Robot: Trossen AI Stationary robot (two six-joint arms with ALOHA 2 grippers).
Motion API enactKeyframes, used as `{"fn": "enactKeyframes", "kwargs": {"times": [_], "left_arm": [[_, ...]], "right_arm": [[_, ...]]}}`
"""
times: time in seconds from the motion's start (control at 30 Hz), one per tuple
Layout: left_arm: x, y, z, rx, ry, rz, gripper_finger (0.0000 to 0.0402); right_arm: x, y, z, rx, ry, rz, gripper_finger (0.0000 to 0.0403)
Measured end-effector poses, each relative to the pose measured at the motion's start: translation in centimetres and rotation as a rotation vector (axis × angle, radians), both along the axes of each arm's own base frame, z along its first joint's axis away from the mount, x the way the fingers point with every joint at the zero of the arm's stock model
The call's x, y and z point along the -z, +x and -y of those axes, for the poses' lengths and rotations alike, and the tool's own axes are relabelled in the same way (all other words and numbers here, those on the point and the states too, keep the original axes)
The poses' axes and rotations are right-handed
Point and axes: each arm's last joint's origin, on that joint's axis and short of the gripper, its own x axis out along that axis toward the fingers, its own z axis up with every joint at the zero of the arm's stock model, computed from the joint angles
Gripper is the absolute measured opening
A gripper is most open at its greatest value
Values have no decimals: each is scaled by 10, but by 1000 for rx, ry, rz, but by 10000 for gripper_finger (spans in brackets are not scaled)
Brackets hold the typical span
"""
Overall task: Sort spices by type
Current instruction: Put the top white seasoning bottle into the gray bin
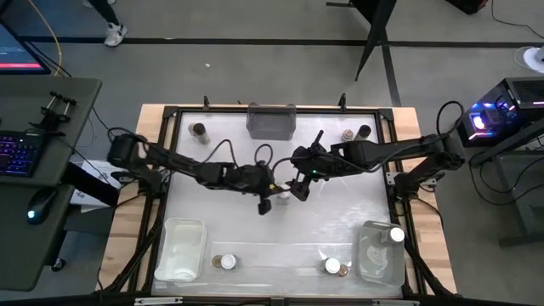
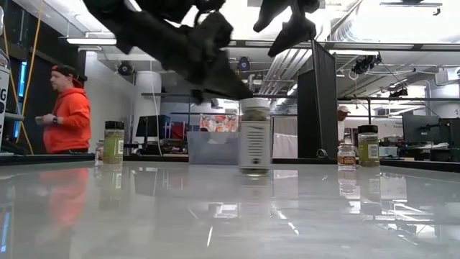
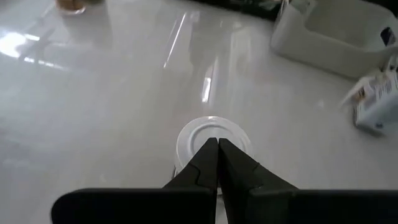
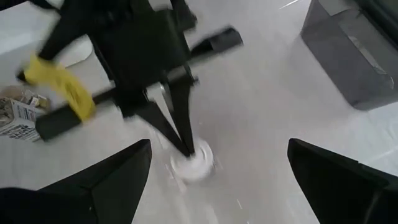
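Step in hand, repositioning one spice: my left end effector, tips pressed together, touches the white-lidded jar at frame centre on the surface; my right end effector hovers spread above; next move needs reopening to grasp.

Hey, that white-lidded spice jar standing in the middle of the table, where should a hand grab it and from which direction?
Grip the white-lidded jar around its upper body just under the lid, coming straight down from above. It stands upright with open table all around, so its round sides are free. The left hand hangs shut right over the lid and would have to open first; the right hand hovers open beside it.
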Motion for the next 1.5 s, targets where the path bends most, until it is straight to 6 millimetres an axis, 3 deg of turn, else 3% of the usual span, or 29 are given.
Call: {"fn": "enactKeyframes", "kwargs": {"times": [0.2,0.37,0.67,0.8,0.93,1.2,1.5], "left_arm": [[-1,30,2,50,80,41,0],[-25,28,-1,63,113,43,0],[-82,-33,-16,69,258,-173,0],[-111,-66,-19,12,265,-132,0],[-128,-101,-21,-63,190,45,0],[-117,-161,-22,-174,-27,232,0],[-98,-177,-21,-241,-86,231,0]], "right_arm": [[-4,-4,0,-8,1,6,373],[-10,-11,1,-12,-3,5,373],[-3,-2,-4,-140,61,-6,373],[19,12,-8,-251,58,-84,373],[44,26,-5,-298,28,-176,373],[82,41,6,-379,66,-309,373],[105,46,3,-403,83,-400,373]]}}
